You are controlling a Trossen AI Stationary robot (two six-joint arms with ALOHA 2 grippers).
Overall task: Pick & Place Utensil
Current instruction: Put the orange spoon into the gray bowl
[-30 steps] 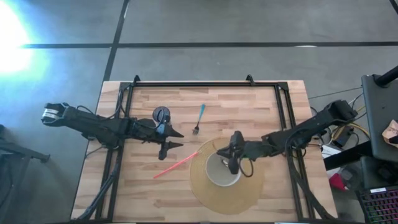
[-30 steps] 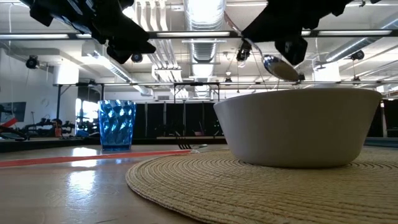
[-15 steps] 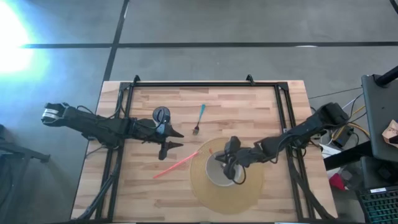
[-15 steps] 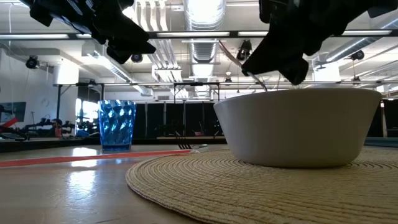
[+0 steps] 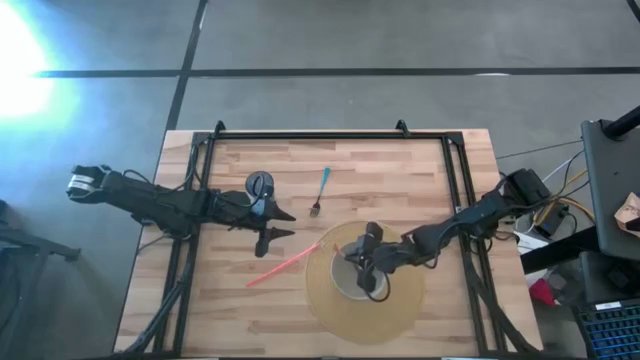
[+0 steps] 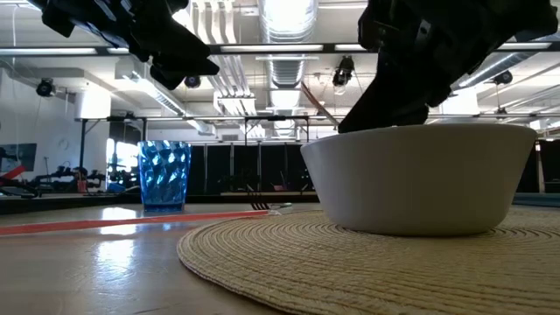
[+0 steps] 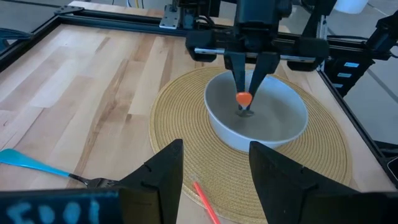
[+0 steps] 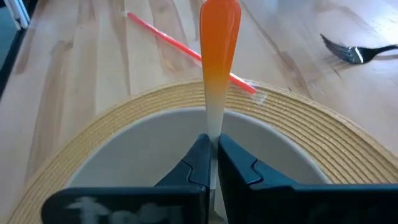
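A spoon with an orange handle [image 8: 219,37] is in my right gripper [image 8: 213,163], which is shut on it and reaches down into the white bowl [image 5: 343,283]. The bowl stands on a round woven mat [image 5: 362,318]. In the left wrist view the orange handle end [image 7: 244,98] sticks out over the bowl's inside [image 7: 273,127]. In the low view the bowl's wall [image 6: 420,179] hides the spoon's lower end. My left gripper [image 5: 283,224] hovers open to the left of the mat, near a blue cup [image 5: 260,185]. My right gripper pinches the spoon between its two fingers [image 8: 194,163] on the pale part of the handle [image 8: 214,127], just below the orange end. The fingers come from above, slanting down into the bowl. The handle sticks out past the fingertips; whether the spoon's lower end touches the bowl floor cannot be told.
A fork with a blue handle [image 5: 320,192] lies on the wood beyond the mat. A thin red stick [image 5: 283,266] lies left of the mat, its end on the mat's rim. A black metal frame [image 5: 330,134] runs round the table top. Bare wood lies at the near left.
My right gripper has come down and toward the table's near edge, into the bowl, tipping steeper. The spoon's bowl end, which hung above the rim a second ago, has sunk below the rim and out of the low view. The gripper has stayed shut on it.
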